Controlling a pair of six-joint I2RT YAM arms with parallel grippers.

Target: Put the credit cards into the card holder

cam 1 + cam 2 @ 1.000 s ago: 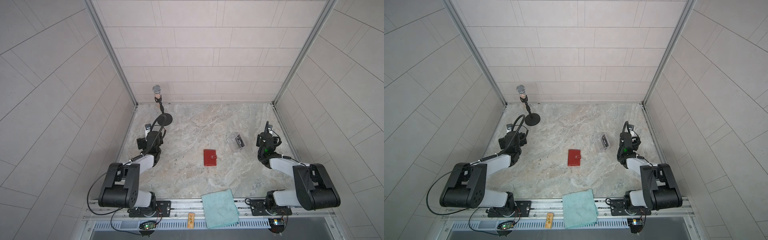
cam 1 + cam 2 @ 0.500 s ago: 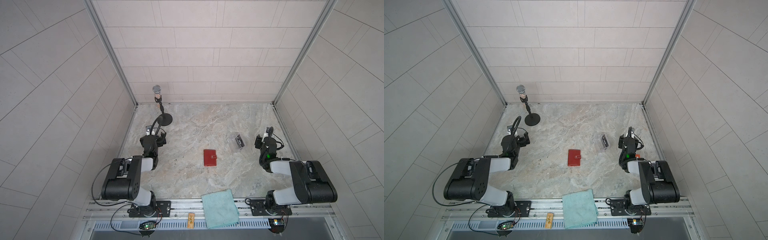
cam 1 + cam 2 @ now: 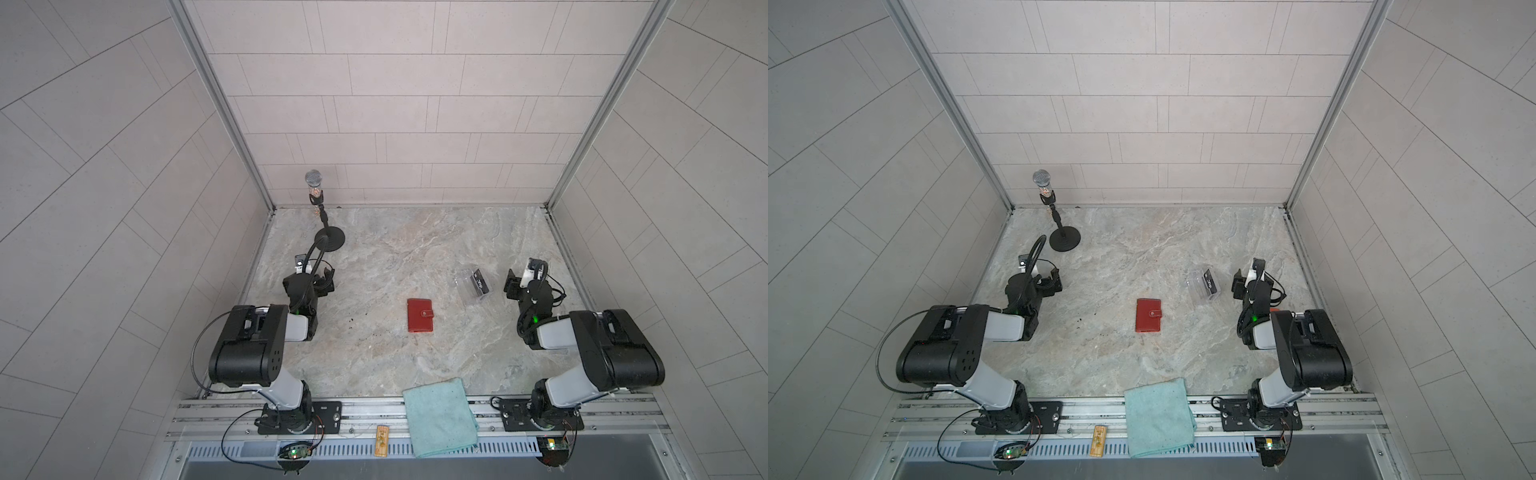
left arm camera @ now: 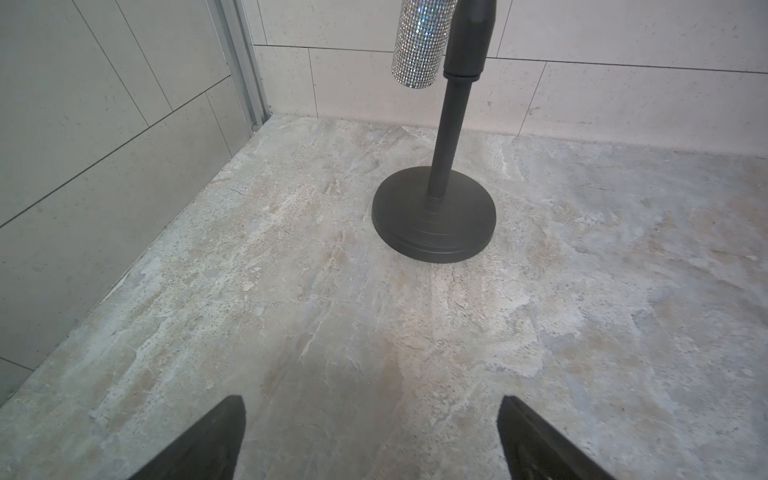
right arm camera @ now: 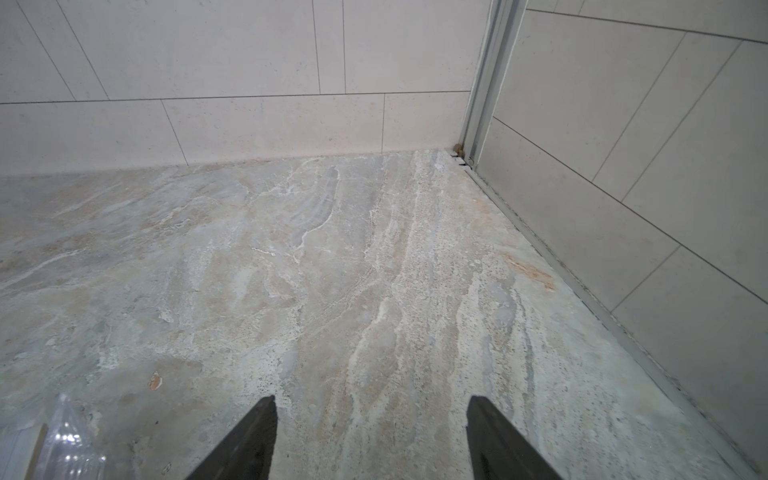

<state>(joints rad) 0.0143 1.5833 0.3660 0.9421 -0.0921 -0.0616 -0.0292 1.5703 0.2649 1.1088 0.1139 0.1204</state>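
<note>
Squarely before both arms lies the wallet [image 3: 420, 315], a small red rectangle with a leather-like sheen. It is closed flat, its snap tab folded over the right edge. Nothing touches the wallet [image 3: 1148, 315] in either top view. It rests on the table [image 3: 395, 249], a matte stone-look slab veined in grey and beige.

Right of the wallet and a little farther back sits the box [image 3: 467, 287], oblong, of clear hard plastic, set at a slant. A black card [image 3: 478, 284] with white lettering shows through its top; whether more cards lie under it I cannot tell.

Well right of the wallet, just past the box, hangs the right gripper [image 3: 512, 286]. In its wrist view the right gripper [image 5: 370, 399] has dark wedge-shaped jaws spread apart, with only bare table between them. A glinting corner of the box [image 5: 62, 440] shows nearby.

Well left of the wallet, the left gripper [image 3: 326, 280] hangs low over the table. In its wrist view the left gripper [image 4: 371, 409] has its jaws wide apart, holding nothing.

Farther back and left of the wallet stands the mic stand [image 4: 434, 214], with a round matte black base and a thin straight post. It carries a mic with a rhinestone-covered handle.

Nearer than the wallet, a soft teal cloth [image 3: 438, 415], roughly square, drapes over the ribbed metal rail.
</note>
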